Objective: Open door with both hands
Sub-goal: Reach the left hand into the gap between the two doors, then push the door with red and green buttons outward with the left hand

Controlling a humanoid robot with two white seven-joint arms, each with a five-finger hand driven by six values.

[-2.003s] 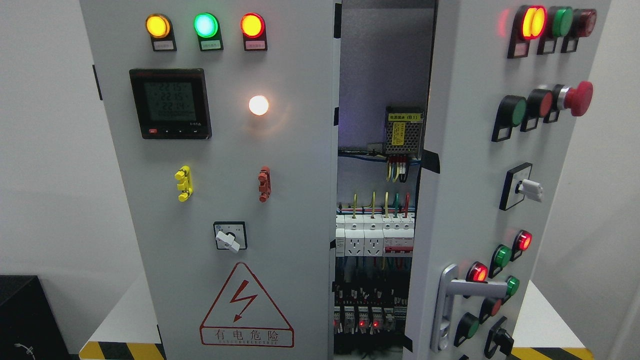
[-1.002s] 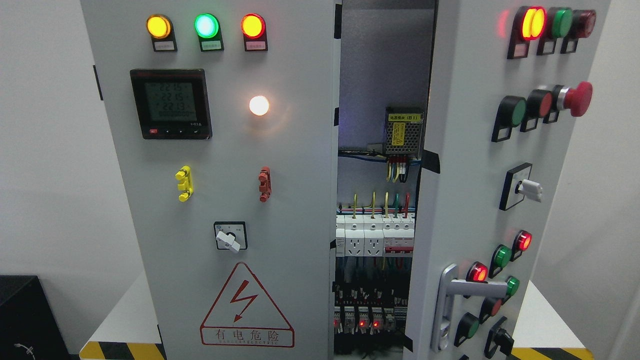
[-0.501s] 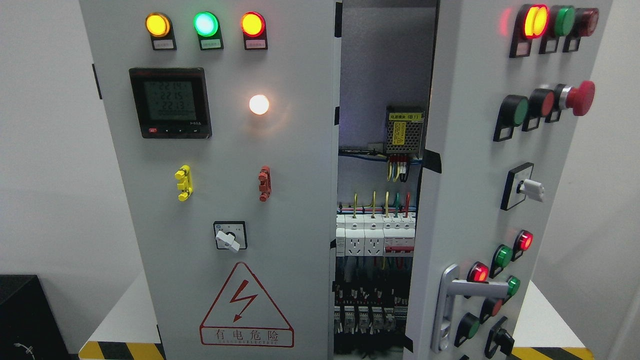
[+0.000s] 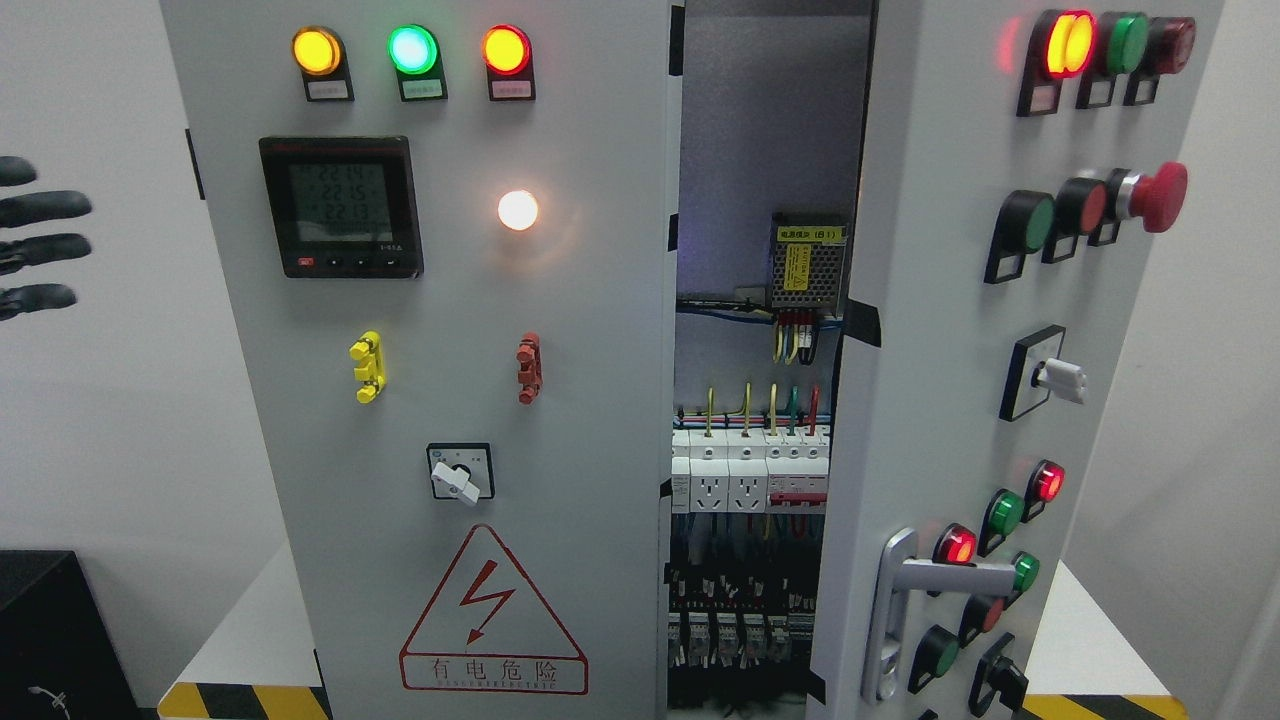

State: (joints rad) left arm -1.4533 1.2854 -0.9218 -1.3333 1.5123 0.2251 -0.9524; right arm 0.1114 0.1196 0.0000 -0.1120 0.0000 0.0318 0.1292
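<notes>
Head view: door point(image 4: 960, 330) right of fingers point(image 4: 40, 208)

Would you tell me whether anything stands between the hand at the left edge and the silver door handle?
Yes. The left hand shows only its black fingertips at the far left, beside the cabinet. The whole closed left door and the open gap lie between it and the handle on the right door.

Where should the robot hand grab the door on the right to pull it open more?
Probably the silver lever handle low on the right door. Its bar sticks out sideways, so fingers could wrap it from the front. The door's free left edge also looks reachable.
</notes>
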